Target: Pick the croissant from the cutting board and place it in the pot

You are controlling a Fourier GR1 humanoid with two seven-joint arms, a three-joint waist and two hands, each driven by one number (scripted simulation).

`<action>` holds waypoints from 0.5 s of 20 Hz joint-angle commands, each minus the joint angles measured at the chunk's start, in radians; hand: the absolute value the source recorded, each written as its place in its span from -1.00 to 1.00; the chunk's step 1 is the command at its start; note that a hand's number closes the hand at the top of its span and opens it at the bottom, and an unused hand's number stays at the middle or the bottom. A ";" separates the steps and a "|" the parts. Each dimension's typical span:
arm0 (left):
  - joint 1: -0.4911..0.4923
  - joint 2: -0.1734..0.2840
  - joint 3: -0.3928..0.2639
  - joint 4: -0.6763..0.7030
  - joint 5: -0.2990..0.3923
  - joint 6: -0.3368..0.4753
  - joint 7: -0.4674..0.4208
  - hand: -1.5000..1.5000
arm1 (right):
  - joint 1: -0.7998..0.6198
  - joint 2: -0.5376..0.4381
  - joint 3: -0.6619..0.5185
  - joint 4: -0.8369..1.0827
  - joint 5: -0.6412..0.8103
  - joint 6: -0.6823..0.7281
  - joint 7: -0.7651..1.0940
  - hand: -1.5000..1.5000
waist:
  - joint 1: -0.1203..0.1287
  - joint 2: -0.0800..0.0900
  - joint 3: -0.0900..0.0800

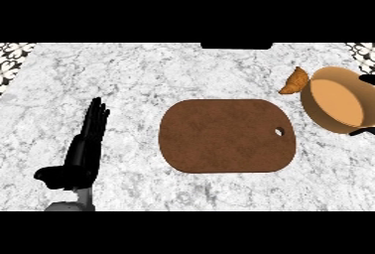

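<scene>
Meanwhile, the croissant (294, 82) lies on the tabletop (132, 74) touching the pot (336, 100), off the cutting board (225, 136); the left hand (86, 144) rests with straight fingers.

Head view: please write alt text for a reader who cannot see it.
A croissant lies on the marble counter just outside the rim of a tan pot at the right edge, not inside it. The brown cutting board in the middle is bare. The left hand rests open at lower left; the right hand is not visible.
</scene>
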 commanded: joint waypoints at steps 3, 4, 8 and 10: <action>0.029 -0.032 -0.036 -0.011 -0.034 0.021 -0.009 0.00 | 0.018 -0.129 -0.097 0.121 -0.119 0.040 -0.089 -1.00 | 0.007 0.002 0.000; -0.006 0.000 0.014 0.008 -0.005 -0.007 -0.011 0.00 | 0.031 -0.095 -0.084 0.128 -0.125 -0.006 -0.120 -1.00 | 0.004 0.001 -0.001; 0.036 0.012 0.017 -0.019 0.015 -0.036 0.000 0.00 | 0.059 -0.180 -0.113 0.186 -0.176 0.044 -0.197 -1.00 | 0.008 0.001 0.000; -0.035 -0.023 0.008 0.016 -0.015 0.012 0.025 0.00 | 0.094 -0.183 -0.125 0.195 -0.199 0.053 -0.266 -1.00 | 0.002 0.002 0.000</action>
